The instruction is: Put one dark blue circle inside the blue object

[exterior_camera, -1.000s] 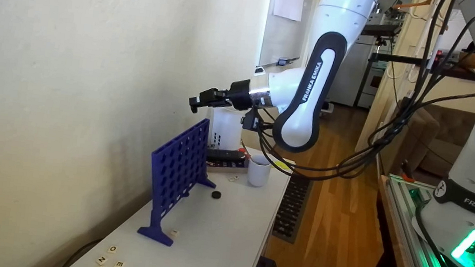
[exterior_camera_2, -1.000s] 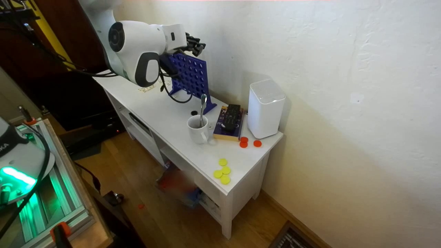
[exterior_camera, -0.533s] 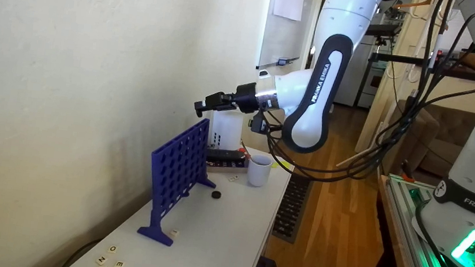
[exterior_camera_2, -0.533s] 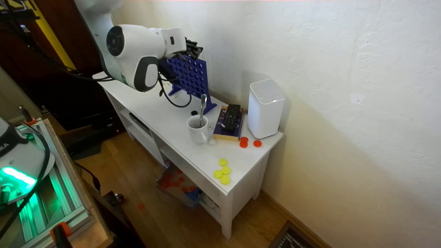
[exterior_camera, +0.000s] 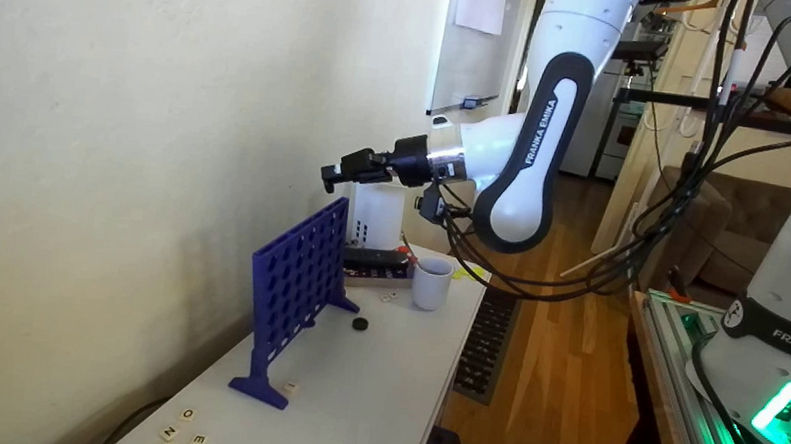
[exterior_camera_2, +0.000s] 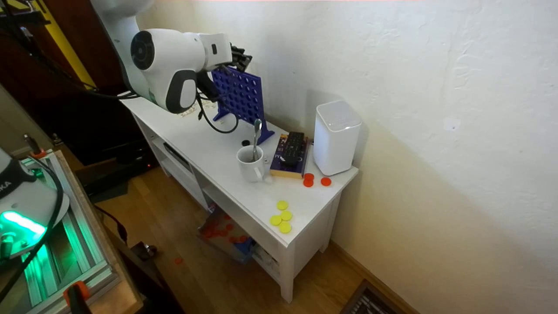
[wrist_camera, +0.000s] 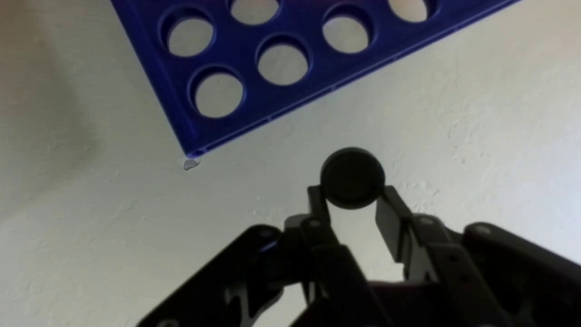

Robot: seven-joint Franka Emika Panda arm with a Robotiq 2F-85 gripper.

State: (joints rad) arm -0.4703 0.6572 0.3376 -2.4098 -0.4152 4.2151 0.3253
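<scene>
Wrist view: pinching a dark flat round disc (wrist_camera: 352,177) in black two-fingered gripper (wrist_camera: 352,195). In both exterior views, can see upright blue plastic grid panel (exterior_camera: 297,282) just below gripper, apart from it.

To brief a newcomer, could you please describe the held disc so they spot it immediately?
On the white desk stands the blue Connect Four rack. Clear of its edge in the wrist view, the fingers grip a dark round disc, aloft, unlike the similar loose disc lying on the desk.
</scene>
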